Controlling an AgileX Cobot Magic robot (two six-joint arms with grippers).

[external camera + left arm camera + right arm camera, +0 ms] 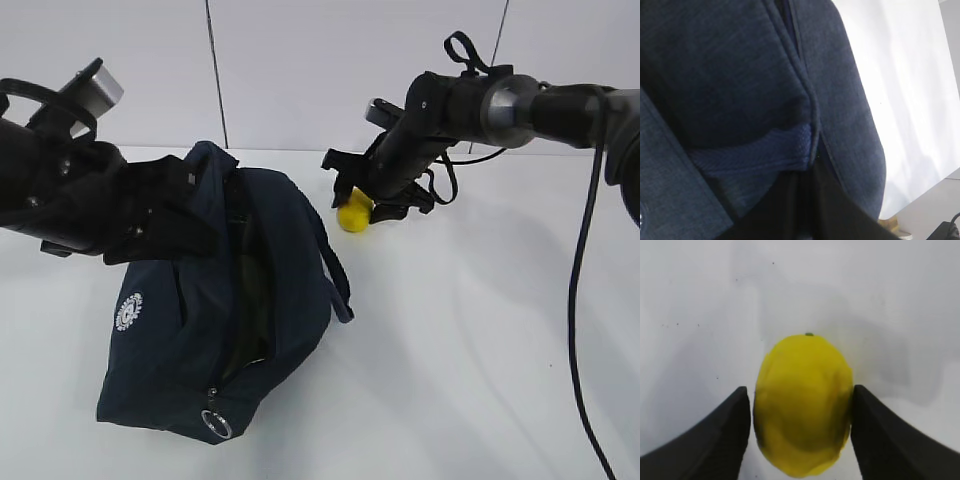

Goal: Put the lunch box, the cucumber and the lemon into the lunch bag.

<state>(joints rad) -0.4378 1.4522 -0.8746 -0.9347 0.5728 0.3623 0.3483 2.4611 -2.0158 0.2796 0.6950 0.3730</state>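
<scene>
Closing in on the lemon (802, 407) with my right gripper (801, 432), I'm seeing it sitting squarely between my two black fingers (715, 440), which are pressing against its sides or a hair off. I'm judging this a grip, though the lemon may be resting on the white table (480, 350). Its long axis is running straight away from me, out along the line of my fingers, with the little green stem nub at the far end.

From where I'm holding, the lunch bag (220, 320) is lying off to the side, near but apart, across a stretch of bare table. Its mouth is gaping upward along the zipper line, the metal ring pull (216, 425) dangling at the near end. That's the relation the next move is turning on: I'm guessing a lift and a sideways carry over that opening. One loop handle (335, 265) is draping down the bag's flank on my side and could snag me.

My left gripper (150, 215) is working at the bag's top edge, apparently holding it up; its view is filling with navy fabric, so I cannot tell whether it's pinching. I'm not spotting the cucumber or the lunch box; they may be inside.
</scene>
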